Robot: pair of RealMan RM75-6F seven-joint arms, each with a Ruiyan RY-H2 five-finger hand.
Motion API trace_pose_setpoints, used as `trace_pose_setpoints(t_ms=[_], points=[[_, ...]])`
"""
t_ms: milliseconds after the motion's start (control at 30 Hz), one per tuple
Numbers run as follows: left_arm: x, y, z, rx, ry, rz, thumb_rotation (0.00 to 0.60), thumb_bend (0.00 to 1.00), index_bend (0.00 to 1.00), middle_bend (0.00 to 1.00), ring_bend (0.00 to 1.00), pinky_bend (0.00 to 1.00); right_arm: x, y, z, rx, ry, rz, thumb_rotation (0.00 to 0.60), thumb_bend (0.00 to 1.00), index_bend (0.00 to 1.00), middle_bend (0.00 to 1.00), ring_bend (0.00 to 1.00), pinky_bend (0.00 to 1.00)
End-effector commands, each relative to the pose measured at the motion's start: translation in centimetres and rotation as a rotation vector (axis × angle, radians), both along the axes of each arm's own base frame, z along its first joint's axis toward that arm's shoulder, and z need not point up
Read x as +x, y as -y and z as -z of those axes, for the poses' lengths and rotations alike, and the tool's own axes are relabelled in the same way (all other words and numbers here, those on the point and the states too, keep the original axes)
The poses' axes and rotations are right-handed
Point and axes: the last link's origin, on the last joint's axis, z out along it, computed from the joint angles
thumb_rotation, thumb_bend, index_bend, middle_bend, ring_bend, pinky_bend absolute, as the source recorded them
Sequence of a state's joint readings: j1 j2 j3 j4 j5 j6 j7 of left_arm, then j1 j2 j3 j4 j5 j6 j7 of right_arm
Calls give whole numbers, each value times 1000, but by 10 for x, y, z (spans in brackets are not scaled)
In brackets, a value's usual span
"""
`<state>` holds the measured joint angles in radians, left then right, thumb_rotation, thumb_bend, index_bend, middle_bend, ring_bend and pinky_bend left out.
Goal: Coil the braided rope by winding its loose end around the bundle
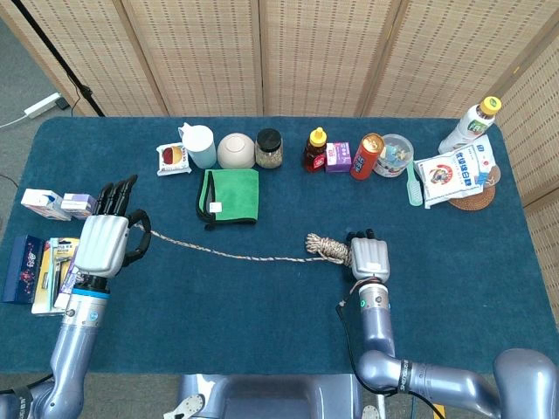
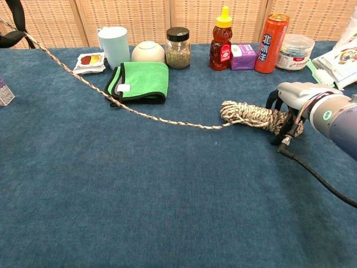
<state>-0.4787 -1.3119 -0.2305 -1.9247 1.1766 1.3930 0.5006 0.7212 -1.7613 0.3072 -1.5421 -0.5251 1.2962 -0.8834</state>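
Woven screens close off the back, and in front of them my blue tabletop [image 1: 262, 305] carries a row of jars, bottles and a folded green cloth [image 1: 231, 195] along its far side. The rope bundle [image 2: 254, 115] lies right of centre, already wound into a thick coil. From its left end the loose end [image 1: 229, 252] runs out long and nearly straight across the cloth-covered surface to my left hand [image 1: 106, 242], which is raised off the tabletop and has the rope caught in its curled fingers. My right hand [image 1: 368, 257] sits over the bundle's right end with fingers bent down onto it, gripping it as far as I can judge; the chest view shows the fingertips against the coil. So the bundle is formed and pinned, but I judge that long tail is yet to be wound. Most of the winding is done.
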Motion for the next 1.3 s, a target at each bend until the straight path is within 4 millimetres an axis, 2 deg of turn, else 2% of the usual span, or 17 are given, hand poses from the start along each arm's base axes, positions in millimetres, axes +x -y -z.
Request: trace_pose_setpoints(t_ms=[33, 100, 167, 267, 567, 700, 867, 1300], points=[[0, 0, 1, -3, 3, -1, 600, 411, 643, 0, 0, 0, -2, 2, -1, -21, 5, -20, 600, 369, 421, 405, 290, 535], [2, 0, 2, -6, 7, 1, 600, 411, 643, 0, 0, 0, -3, 3, -2, -29, 8, -28, 600, 431, 461, 439, 319, 564], [3, 0, 2, -7, 5, 4, 600, 411, 643, 0, 0, 0, -4, 3, -1, -33, 17, -33, 600, 552, 521, 490, 362, 601], [5, 0, 3, -4, 2, 8, 600, 411, 643, 0, 0, 0, -4, 3, -2, -40, 27, -43, 600, 681, 563, 524, 390, 621], [7, 2, -1, -4, 20, 12, 600, 411, 643, 0, 0, 0, -2, -1, -5, -29, 78, -73, 600, 865, 601, 546, 398, 621], [12, 3, -8, 7, 38, 25, 600, 411, 643, 0, 0, 0, 4, -4, -11, -18, 177, -91, 600, 908, 623, 548, 404, 632], [23, 8, -20, 16, 81, 54, 600, 411, 643, 0, 0, 0, 7, -4, -20, -22, 187, -143, 600, 930, 649, 562, 418, 644], [80, 8, -62, 41, 164, 166, 600, 411, 643, 0, 0, 0, 20, -12, -20, 98, 274, -187, 600, 966, 674, 572, 421, 645]])
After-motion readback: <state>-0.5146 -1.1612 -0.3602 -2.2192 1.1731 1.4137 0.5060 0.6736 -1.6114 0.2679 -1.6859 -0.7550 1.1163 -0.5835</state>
